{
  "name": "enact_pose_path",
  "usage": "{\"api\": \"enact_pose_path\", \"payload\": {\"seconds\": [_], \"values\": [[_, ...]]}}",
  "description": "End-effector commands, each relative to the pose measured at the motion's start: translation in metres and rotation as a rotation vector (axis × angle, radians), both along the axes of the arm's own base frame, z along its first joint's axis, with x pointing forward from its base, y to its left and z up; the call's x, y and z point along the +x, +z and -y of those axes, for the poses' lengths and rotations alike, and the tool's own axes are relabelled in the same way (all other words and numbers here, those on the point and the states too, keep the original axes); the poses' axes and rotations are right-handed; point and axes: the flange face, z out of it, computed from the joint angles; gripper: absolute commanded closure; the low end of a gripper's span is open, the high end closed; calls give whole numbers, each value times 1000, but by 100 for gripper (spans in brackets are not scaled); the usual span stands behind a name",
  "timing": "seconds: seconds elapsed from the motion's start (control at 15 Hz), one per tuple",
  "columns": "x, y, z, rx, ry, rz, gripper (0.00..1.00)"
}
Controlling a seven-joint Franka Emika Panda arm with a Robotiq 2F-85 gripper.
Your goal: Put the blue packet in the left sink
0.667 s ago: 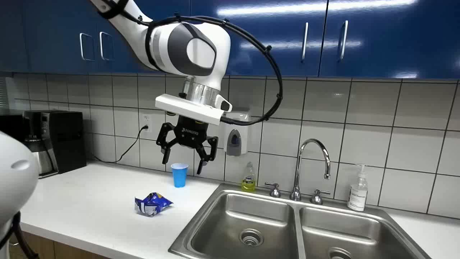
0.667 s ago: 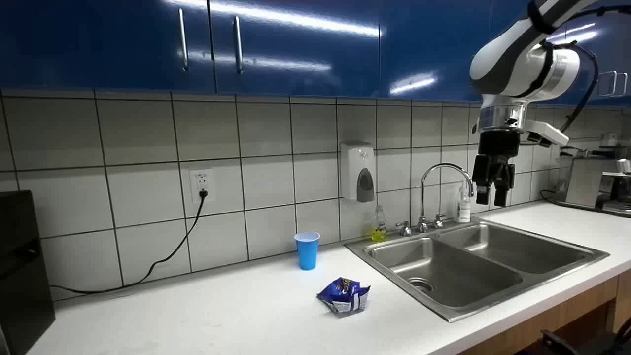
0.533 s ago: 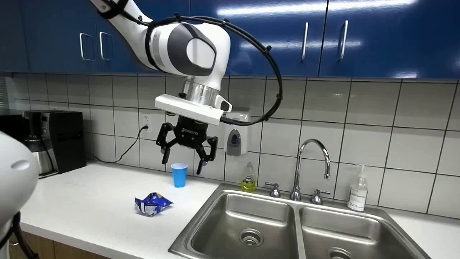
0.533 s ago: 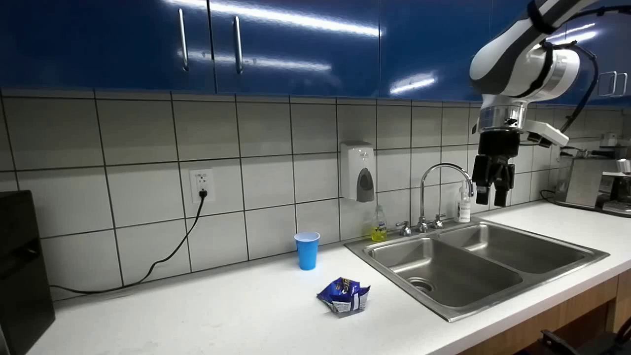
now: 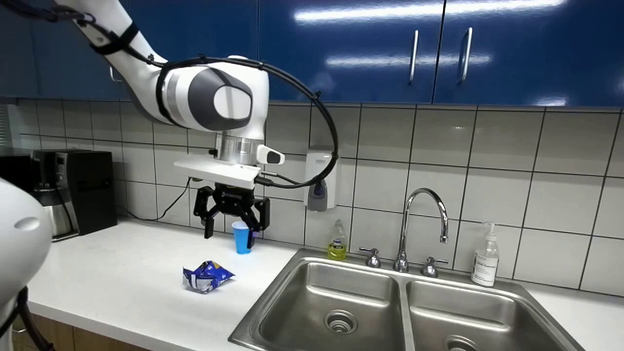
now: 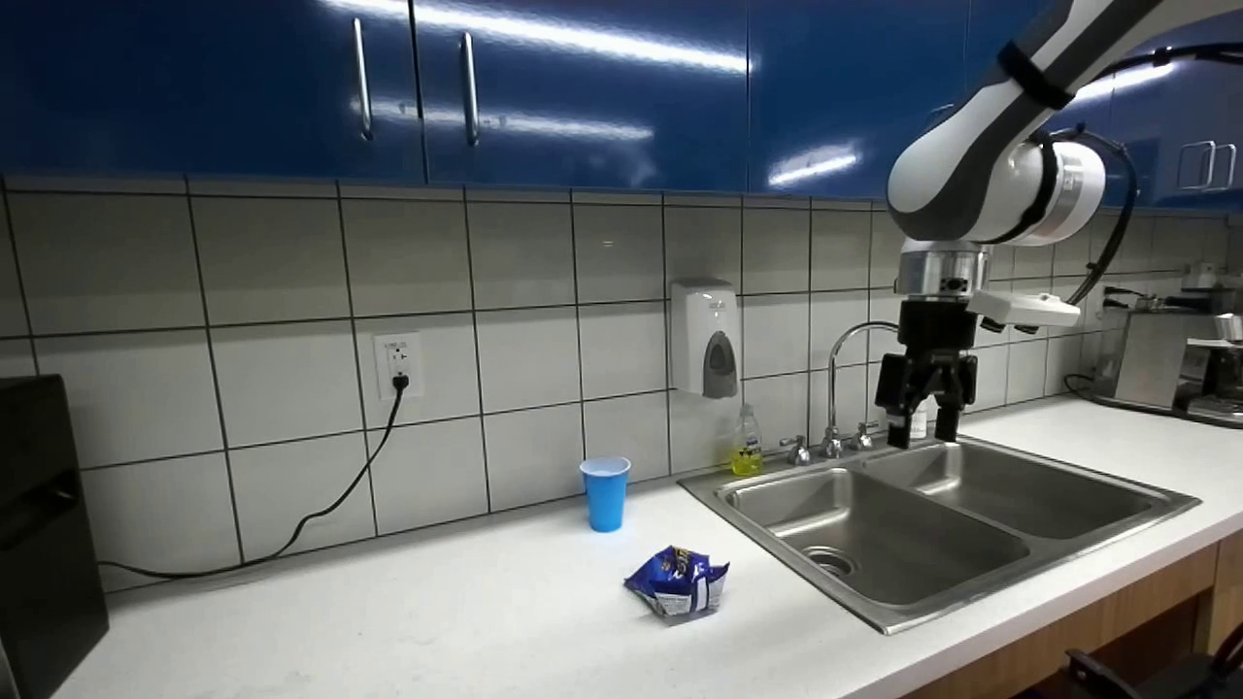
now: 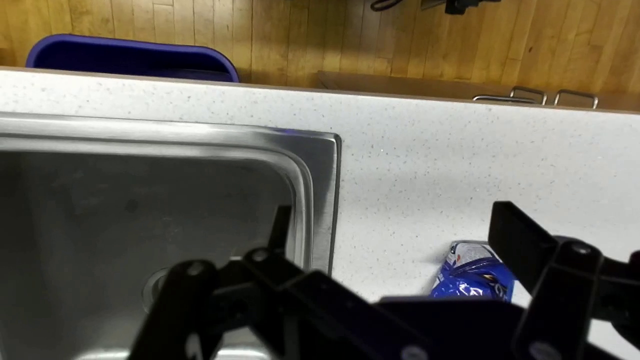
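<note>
The blue packet (image 5: 207, 278) lies crumpled on the white counter, left of the sink; it also shows in an exterior view (image 6: 678, 582). The left sink (image 5: 297, 324) is a steel basin with a round drain; it also shows in an exterior view (image 6: 903, 558) and the wrist view (image 7: 150, 210). My gripper (image 5: 229, 238) is open and empty, in the air above counter height; it also shows in an exterior view (image 6: 923, 434). In the wrist view, the packet (image 7: 472, 275) appears between the fingers (image 7: 393, 210), nearer the right one, well below them; the gripper body hides part of it.
A light-blue cup (image 5: 241, 239) stands near the wall behind the packet, partly covered by a finger. A yellow soap bottle (image 5: 337, 243), faucet (image 5: 404, 234) and pump bottle (image 5: 485, 261) stand behind the sink. The right basin (image 5: 458, 309) adjoins the left one.
My arm has moved down, shifting left in both exterior views, and the gripper hangs more upright. The fingers stay open. The packet and cup have not moved.
</note>
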Motion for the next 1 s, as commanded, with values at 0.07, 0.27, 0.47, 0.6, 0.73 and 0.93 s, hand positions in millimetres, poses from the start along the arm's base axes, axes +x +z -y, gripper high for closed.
{"api": "enact_pose_path", "payload": {"seconds": [0.07,0.27,0.47,0.6,0.73,0.93], "values": [[16,-24,-54,-17,-97,49,0],[25,-46,-79,-9,-133,48,0],[34,-73,-94,-8,-158,24,0],[40,-88,-101,-10,-170,15,0],[49,-102,-107,-11,-176,9,0],[63,-118,-118,-15,-164,7,0]]}}
